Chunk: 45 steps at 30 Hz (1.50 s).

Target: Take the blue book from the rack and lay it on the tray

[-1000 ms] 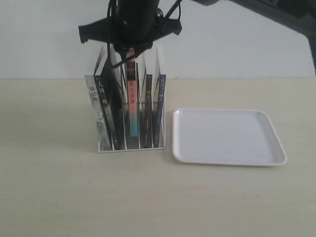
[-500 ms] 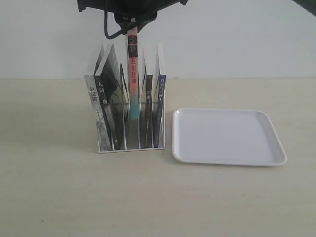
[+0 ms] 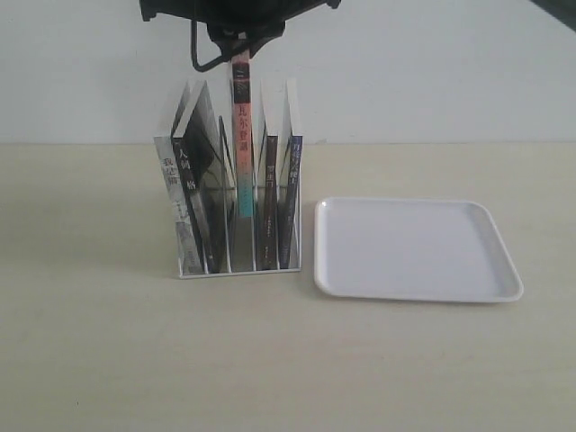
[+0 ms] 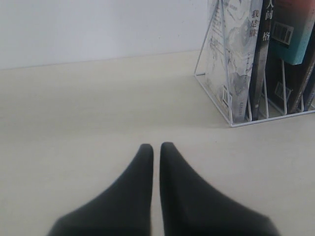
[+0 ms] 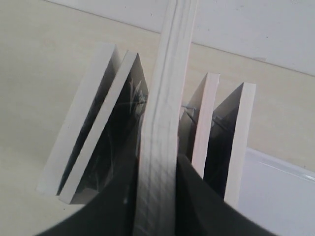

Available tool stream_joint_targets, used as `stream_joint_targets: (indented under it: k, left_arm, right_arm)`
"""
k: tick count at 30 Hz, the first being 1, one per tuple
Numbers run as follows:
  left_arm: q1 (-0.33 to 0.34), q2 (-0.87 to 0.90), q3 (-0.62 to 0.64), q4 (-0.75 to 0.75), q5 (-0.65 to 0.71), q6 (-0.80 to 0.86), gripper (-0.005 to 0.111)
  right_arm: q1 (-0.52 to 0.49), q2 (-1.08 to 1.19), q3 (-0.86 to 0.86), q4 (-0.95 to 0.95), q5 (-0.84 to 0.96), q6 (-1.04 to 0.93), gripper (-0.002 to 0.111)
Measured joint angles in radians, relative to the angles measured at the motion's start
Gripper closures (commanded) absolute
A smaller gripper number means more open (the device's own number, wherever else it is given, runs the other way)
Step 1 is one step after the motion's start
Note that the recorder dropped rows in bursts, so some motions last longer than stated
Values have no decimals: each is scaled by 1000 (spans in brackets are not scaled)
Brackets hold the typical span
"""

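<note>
The white wire rack (image 3: 234,268) stands left of the white tray (image 3: 414,247). The blue book (image 3: 295,193) stands upright in the rack's rightmost slot, nearest the tray; its page edge (image 5: 241,137) shows in the right wrist view. My right gripper (image 3: 241,40) is above the rack, shut on the top of the book with the pink-to-teal spine (image 3: 241,135), which is lifted partway out of its middle slot. In the right wrist view, that book's pages (image 5: 167,113) sit between my fingers (image 5: 118,196). My left gripper (image 4: 156,146) is shut on nothing, low over the table, apart from the rack (image 4: 211,88).
Two books with grey and black spines (image 3: 184,198) lean in the rack's left slots, and a dark-spined one (image 3: 270,189) stands beside the blue book. The tray holds nothing. A white wall runs behind the table.
My right gripper rose, pulling the pink-to-teal book up out of its slot; over the last half second it has hardly moved. The other books and the tray stay put.
</note>
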Motion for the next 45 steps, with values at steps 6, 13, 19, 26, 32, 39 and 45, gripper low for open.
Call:
stream_joint_targets:
  k: [6,13,19,26,32,39,45]
  left_arm:
    - [0,0,0,0,0,0,102]
    - [0,0,0,0,0,0,102]
    - [0,0,0,0,0,0,102]
    - [0,0,0,0,0,0,102]
    - [0,0,0,0,0,0,102]
    - [0,0,0,0,0,0,102]
    - [0,0,0,0,0,0,102]
  right_arm:
    - [0,51,-1,-2,-5,0,108]
    - [0,111,-1,0,-14,0,108]
    - [0,131,-1,-2,-14,0,108]
    - [0,135,-1,-4,-12,-33,108]
    - [0,135,-1,9,-14,-47,69]
    - [0,133,-7,-5,-28,-52,60]
    - [0,113,-7,-8,-30,-50,61]
